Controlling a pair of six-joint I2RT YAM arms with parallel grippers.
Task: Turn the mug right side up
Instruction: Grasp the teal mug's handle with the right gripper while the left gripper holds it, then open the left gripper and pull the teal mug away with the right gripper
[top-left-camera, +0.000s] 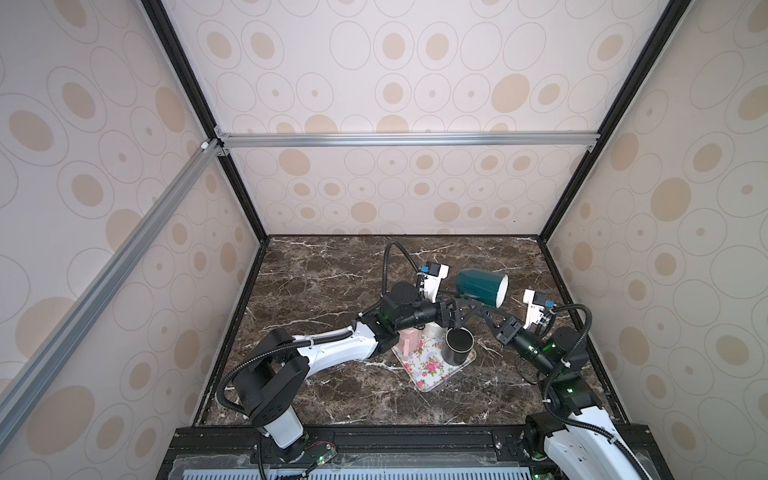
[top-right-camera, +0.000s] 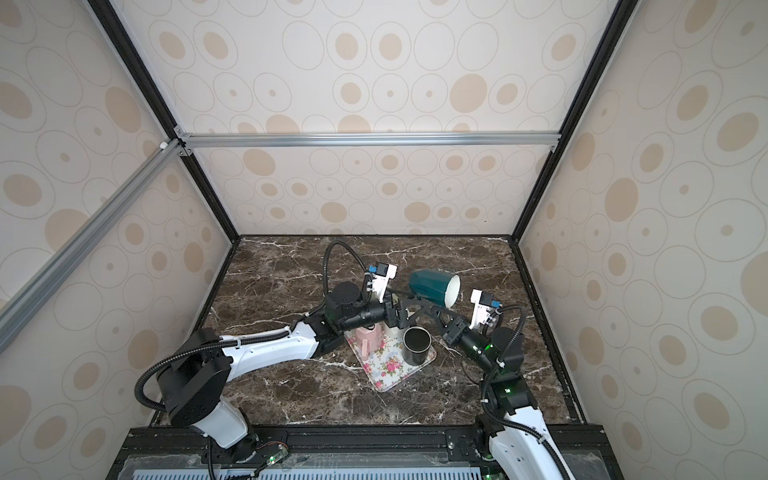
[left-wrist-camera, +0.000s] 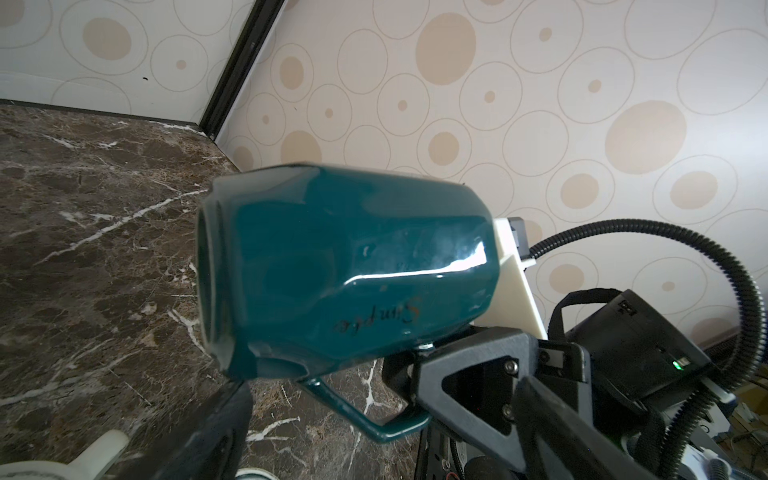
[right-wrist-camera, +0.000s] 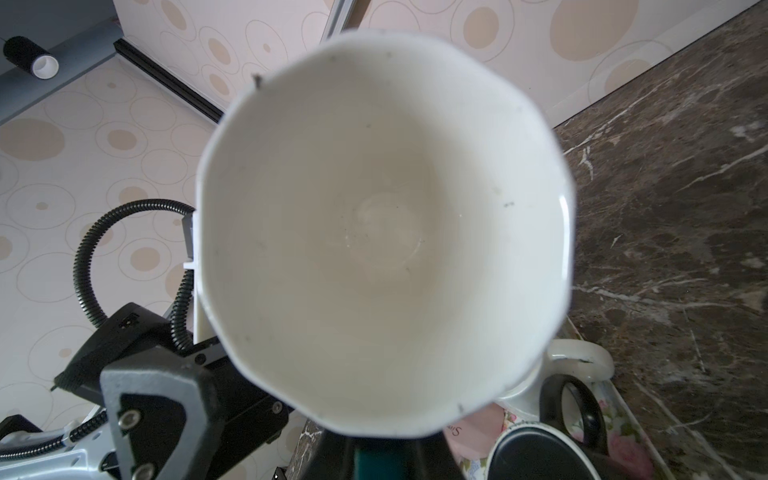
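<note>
**While It Hangs Aloft: Handling Notes**

Pinched by the right gripper (left-wrist-camera: 419, 388) at the handle (left-wrist-camera: 345, 405), the teal mug (top-left-camera: 478, 284) lies sideways above the bench (top-left-camera: 332, 282). The left gripper (top-left-camera: 457, 309) stands spread beside it. Glazed ceramic: judged heavy, slippery, brittle. Take hold across the body.

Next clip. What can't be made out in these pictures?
- Handle of the green mug: both top views, hidden beneath its body.
- Most of the white mug on the tray: both top views, behind the left arm.
- Lettering on the pink mug: right wrist view, the green mug covers most.
</note>
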